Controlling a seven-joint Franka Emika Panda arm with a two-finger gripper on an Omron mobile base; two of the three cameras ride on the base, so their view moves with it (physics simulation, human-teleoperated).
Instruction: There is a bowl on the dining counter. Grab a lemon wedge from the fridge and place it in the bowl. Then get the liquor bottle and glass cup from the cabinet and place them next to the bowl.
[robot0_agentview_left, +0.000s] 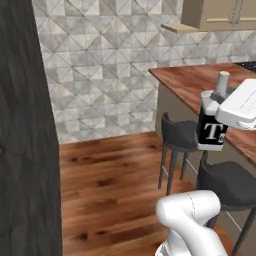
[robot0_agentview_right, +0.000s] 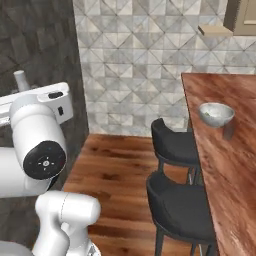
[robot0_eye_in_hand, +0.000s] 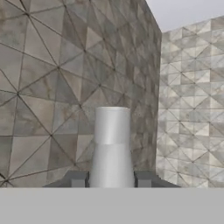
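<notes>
Grey diamond-patterned wall tiles (robot0_agentview_left: 100, 65) back the room. At left stands a dark wood-grain panel (robot0_agentview_left: 22, 150). Two dark stools (robot0_agentview_right: 175, 145) line the reddish-brown wood-grain dining counter (robot0_agentview_right: 225, 165), bearing the speckled grey-white bowl (robot0_agentview_right: 216, 114). The gripper (robot0_eye_in_hand: 111, 178) clamps the black-labelled square-shouldered liquor bottle (robot0_agentview_left: 212, 127), upright beside the counter's edge.

Base views flank arm, sharing dining counter (robot0_agentview_left: 192, 82); hand view faces tiled wall (robot0_eye_in_hand: 52, 74)

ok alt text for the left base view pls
The robot's tool holds the liquor bottle, black label with a white T, upright in the air beside the dining counter. Two dark stools stand below on a wood floor, with a patterned tile wall behind.
</notes>
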